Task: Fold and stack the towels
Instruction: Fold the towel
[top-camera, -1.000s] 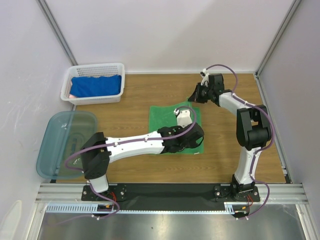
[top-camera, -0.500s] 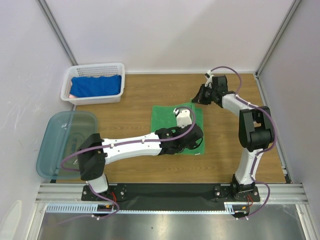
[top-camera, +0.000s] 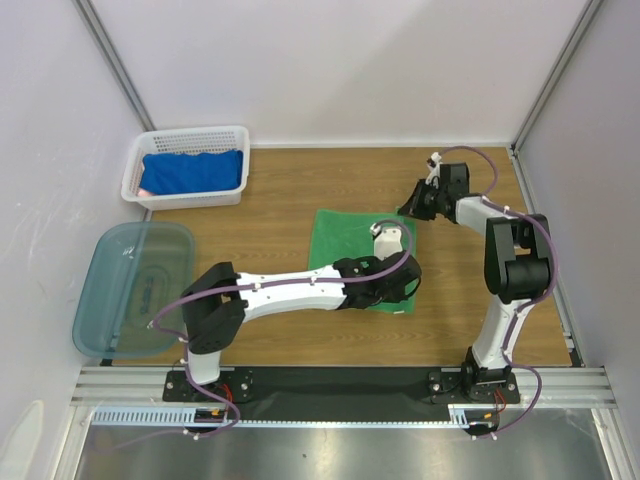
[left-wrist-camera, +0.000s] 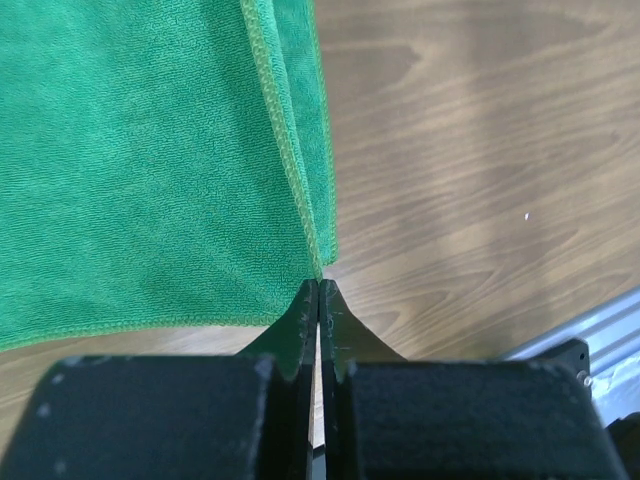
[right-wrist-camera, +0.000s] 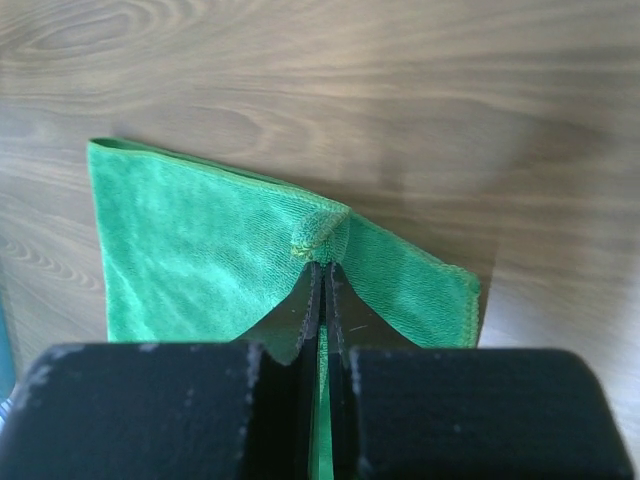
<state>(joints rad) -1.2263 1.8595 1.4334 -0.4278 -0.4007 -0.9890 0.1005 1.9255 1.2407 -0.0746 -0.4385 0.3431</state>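
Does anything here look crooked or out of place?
The green towel is bunched into a small peak at its edge, where the right fingers pinch it. Nothing looks spilled or damaged.

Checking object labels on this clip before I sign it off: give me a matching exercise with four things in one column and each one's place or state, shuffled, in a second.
Column one:
1. green towel
2. blue towel
3. teal tub
4. right hand

Column two:
A. inside the white basket
B. at the left side of the table
C. shut, pinching the green towel's far edge
D. lying at the centre of the table

Pairs: 1-D, 2-A, 3-B, 4-C
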